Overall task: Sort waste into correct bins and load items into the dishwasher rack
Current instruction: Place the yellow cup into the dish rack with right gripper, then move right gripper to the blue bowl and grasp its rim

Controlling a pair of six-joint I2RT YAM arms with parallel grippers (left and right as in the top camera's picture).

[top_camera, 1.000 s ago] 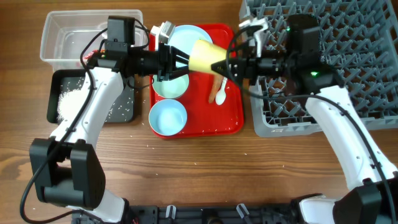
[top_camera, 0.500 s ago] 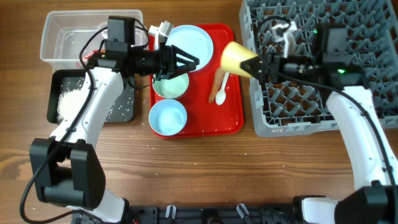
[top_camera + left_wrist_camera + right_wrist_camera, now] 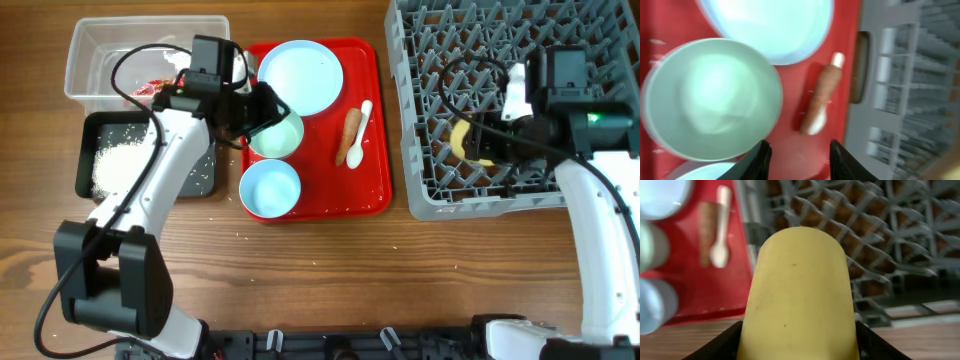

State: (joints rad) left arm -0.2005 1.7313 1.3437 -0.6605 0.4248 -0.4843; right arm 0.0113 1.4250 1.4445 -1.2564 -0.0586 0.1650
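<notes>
**Loading at an early stage.** The right jaws pinch the one yellow cup (image 3: 462, 140) over the dishwasher rack (image 3: 560, 30), at 3 o'clock of the red tray (image 3: 370, 190) and not yet released. Rice (image 3: 115, 160) lies in the black tub (image 3: 85, 185) and a wrapper (image 3: 148, 90) in the clear tub (image 3: 90, 40), both tubs at 9 o'clock. The left jaws, spread and empty, hover by the green bowl (image 3: 275, 138); awaiting loading on the tray are one plate (image 3: 300, 75), two bowls (green, blue (image 3: 270, 187)) and one spoon (image 3: 355, 157), with one carrot (image 3: 349, 132) left to bin.

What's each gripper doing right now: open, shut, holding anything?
Left gripper: open, empty, above the red tray.
Right gripper: closed on the yellow cup, over the rack.
</notes>
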